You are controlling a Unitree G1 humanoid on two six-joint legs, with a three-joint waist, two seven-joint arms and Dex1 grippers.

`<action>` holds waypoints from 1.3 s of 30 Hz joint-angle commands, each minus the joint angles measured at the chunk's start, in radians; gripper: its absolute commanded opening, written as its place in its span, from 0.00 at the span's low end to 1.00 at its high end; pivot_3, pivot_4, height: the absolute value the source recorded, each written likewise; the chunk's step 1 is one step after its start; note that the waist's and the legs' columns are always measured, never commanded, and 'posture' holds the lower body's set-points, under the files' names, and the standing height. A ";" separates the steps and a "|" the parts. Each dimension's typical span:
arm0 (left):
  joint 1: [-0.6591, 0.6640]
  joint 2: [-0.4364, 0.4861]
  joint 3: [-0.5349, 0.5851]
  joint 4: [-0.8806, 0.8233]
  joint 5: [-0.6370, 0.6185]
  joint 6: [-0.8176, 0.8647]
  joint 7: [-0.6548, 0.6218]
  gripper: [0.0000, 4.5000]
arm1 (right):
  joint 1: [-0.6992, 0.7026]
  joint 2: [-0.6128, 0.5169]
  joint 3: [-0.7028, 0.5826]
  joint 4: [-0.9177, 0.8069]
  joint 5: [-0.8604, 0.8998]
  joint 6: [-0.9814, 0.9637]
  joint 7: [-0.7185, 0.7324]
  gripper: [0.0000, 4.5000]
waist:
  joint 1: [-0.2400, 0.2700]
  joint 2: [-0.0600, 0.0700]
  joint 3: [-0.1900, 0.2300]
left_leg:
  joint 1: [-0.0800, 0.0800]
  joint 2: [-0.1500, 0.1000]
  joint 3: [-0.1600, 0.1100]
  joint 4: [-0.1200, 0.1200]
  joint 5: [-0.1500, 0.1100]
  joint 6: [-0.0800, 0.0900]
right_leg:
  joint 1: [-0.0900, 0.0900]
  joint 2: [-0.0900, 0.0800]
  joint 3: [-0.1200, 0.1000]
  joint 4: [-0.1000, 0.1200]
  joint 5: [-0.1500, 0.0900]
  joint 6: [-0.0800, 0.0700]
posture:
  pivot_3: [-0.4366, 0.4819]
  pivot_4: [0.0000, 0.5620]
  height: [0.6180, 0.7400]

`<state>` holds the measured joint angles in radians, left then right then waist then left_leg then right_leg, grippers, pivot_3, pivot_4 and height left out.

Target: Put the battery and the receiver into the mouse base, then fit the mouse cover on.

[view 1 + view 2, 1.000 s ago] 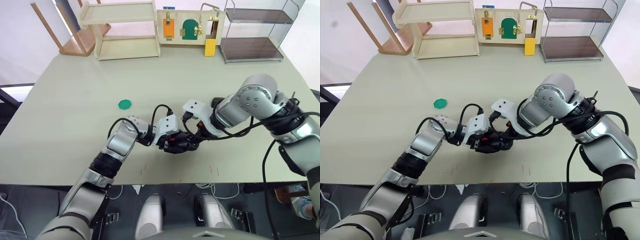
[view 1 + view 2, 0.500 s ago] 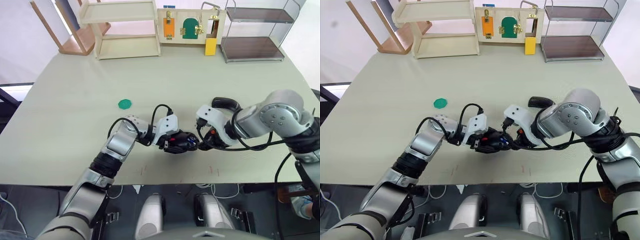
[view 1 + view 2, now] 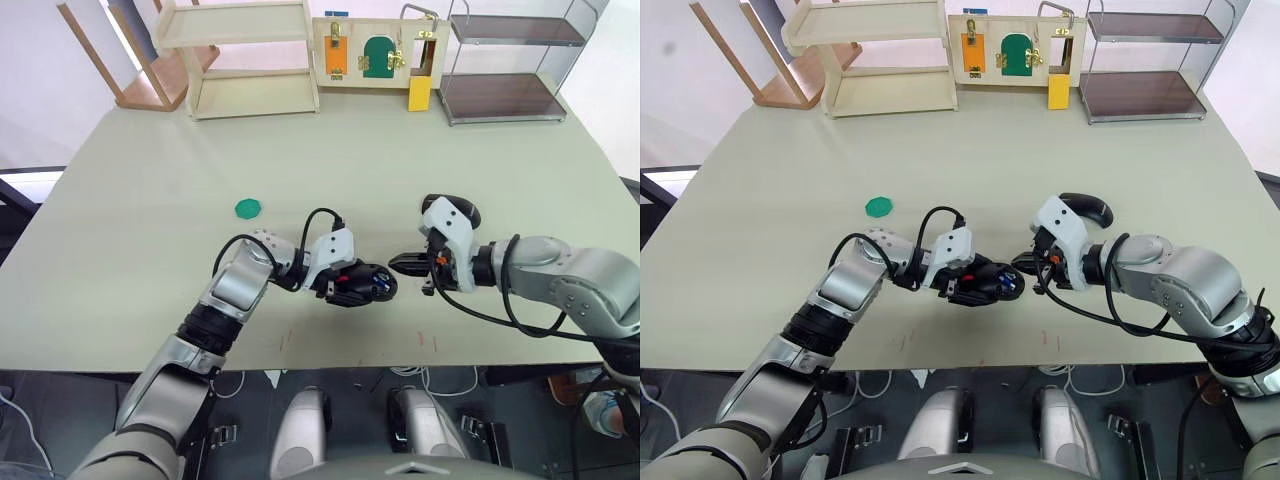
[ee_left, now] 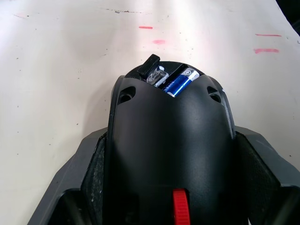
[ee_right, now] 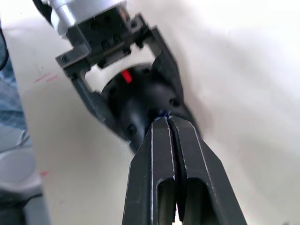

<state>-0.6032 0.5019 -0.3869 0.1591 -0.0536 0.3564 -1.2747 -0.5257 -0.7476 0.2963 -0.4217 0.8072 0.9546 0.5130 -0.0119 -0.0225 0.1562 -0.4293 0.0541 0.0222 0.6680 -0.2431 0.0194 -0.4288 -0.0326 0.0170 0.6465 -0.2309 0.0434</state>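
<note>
The left gripper [image 3: 352, 285] clasps the mouse base [image 4: 171, 140] just above the counter [image 3: 150, 250], the battery [image 4: 180, 80] seated at its open end. The right gripper [image 3: 398, 263], fingers pressed together and empty, points at the base from just beside it. The mouse cover [image 3: 452, 205] lies behind the right arm.

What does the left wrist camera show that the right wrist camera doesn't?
The left wrist view shows the blue battery sitting in the open end of the mouse base, with a clear part beside it and red marks on the table. The right wrist view shows the right gripper, shut and empty, pointing at the base, plus the left gripper clamped around it. Both show the black base with its red part, and the table.
</note>
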 commanded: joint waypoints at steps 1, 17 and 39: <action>0.039 0.023 -0.054 0.064 0.040 0.033 -0.008 0.67 | 0.028 0.004 -0.020 -0.011 -0.079 -0.106 0.074 0.01 | 0.000 0.000 0.000 | 0.000 0.000 0.000 0.000 0.000 0.000 | 0.000 0.000 0.000 0.000 0.000 0.000 | 0.48 0.27 1.00; 0.034 0.030 -0.053 0.062 0.038 0.037 -0.014 0.67 | 0.117 0.144 -0.037 0.139 -0.295 -0.343 0.214 0.01 | -0.001 0.000 0.000 | 0.004 0.000 0.001 0.000 0.000 0.000 | 0.001 0.002 0.002 0.004 0.001 0.001 | 0.48 0.27 1.00; 0.045 0.041 -0.060 0.043 0.038 0.039 -0.014 0.67 | 0.135 0.217 -0.038 0.187 -0.375 -0.373 0.274 0.01 | -0.003 0.000 0.000 | 0.015 0.001 0.003 0.000 0.000 0.000 | 0.006 0.004 0.005 0.013 -0.001 -0.001 | 0.48 0.27 1.00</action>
<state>-0.6020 0.5203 -0.3885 0.1668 -0.0518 0.3573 -1.2724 -0.3932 -0.5326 0.2923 -0.2124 0.4356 0.6011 0.7785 -0.0147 -0.0226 0.1561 -0.4146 0.0555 0.0247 0.6679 -0.2430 0.0192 -0.4230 -0.0283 0.0225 0.6592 -0.2322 0.0423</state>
